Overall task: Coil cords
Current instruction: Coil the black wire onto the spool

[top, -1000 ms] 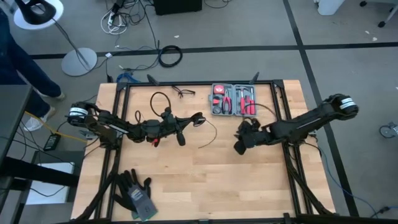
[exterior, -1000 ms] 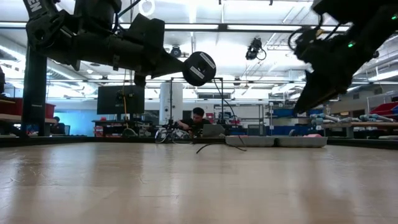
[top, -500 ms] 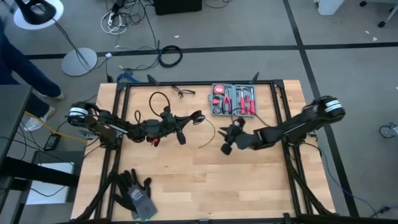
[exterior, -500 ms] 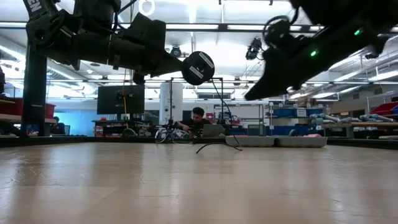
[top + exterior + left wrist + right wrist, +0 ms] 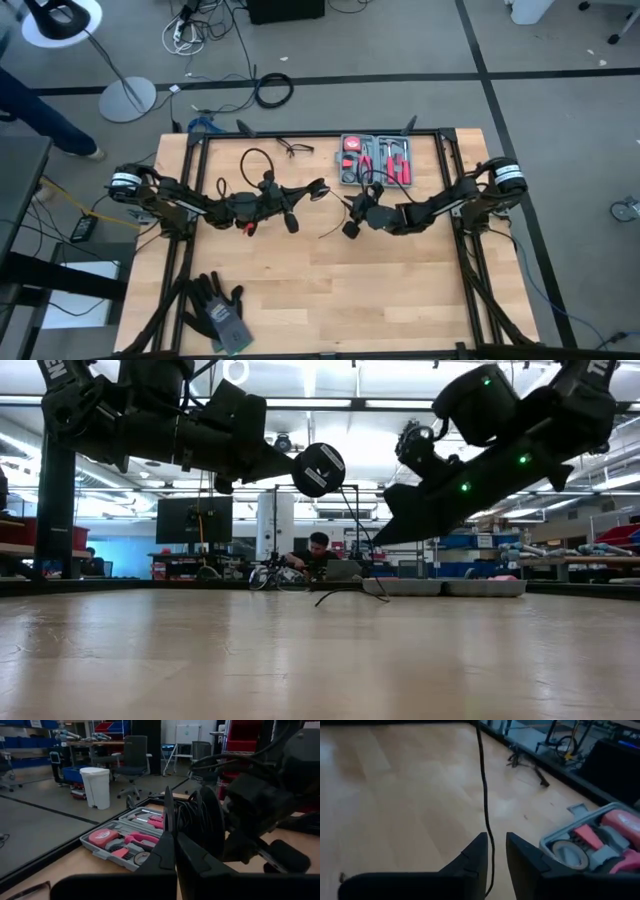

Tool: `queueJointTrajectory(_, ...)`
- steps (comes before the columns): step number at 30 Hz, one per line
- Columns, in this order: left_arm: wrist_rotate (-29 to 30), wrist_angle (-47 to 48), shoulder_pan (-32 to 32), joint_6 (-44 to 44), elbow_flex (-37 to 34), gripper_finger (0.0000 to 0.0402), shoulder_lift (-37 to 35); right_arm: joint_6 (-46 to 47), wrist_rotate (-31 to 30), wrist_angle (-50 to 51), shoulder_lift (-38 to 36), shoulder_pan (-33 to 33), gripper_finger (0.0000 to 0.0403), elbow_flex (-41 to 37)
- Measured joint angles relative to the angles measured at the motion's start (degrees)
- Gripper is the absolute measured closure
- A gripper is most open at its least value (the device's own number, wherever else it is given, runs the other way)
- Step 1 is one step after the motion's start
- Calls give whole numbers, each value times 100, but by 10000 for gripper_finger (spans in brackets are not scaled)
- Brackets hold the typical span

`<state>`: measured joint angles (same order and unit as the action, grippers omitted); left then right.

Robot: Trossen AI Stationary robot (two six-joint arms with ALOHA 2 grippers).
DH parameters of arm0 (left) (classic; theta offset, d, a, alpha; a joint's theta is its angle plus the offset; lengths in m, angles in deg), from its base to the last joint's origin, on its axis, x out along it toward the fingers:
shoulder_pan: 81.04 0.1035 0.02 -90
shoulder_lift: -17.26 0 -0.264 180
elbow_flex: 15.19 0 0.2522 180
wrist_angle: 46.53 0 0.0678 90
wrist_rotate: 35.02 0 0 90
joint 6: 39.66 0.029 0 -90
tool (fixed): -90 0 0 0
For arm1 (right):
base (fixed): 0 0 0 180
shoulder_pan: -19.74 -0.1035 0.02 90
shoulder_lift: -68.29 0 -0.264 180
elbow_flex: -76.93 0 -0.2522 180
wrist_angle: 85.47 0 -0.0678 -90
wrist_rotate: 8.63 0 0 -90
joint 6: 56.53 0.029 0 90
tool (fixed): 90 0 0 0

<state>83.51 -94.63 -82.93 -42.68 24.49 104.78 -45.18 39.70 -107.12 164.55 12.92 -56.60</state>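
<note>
left gripper (image 5: 318,189): pressed together on puck (image 5: 319,469), mid-table | right gripper (image 5: 492,851): slightly spread, cable (image 5: 483,780) between fingers | tool case (image 5: 375,160): far edge

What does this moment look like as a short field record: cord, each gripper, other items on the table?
cord: thin black cable, hanging from its puck down to the table
left gripper: shut on puck, raised above table
right gripper: fingers straddling the cable, narrow gap, not yet clamped
other items: tool case, gloves
</note>
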Motion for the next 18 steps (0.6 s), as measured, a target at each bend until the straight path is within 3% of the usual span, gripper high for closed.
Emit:
queueJointTrajectory(6,-5,-37,0,-1,0,401,-2,187,694,10,128,235,335,-4)
queueJointTrajectory(18,-8,-46,0,-9,0,401,-2,166,722,-89,176,443,343,-4)
